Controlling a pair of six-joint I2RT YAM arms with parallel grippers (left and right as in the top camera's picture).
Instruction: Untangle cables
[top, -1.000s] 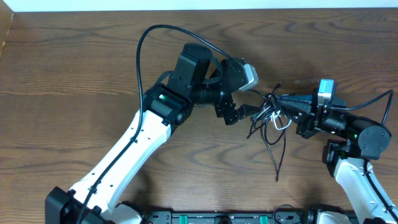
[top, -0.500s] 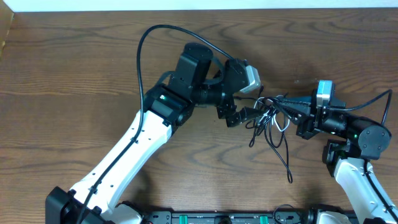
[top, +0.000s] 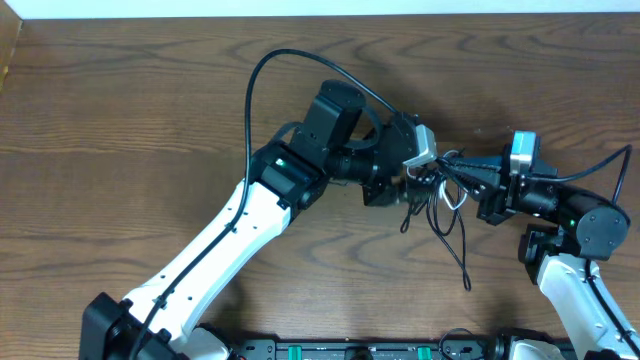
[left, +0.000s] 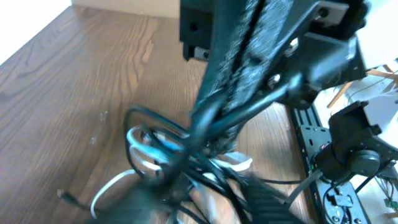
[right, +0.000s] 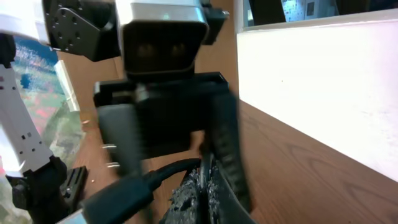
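cables (top: 440, 195) are being gripped by closed right gripper (top: 470, 172) over right half of table (top: 120, 120) | left gripper (top: 412, 180) is being held at tangle, half open, closing or not cannot be told

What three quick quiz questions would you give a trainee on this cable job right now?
1. True or false: the tangle of thin black and white cables sits between the left end effector and the right end effector.
2. The loose black cable tail trails from the tangle towards: A) the robot bases' edge of the brown wooden table; B) the far edge; C) the left edge.
3. Which end effector is clearly shut on the cables?

Key: 1 true; 2 A; 3 the right one.
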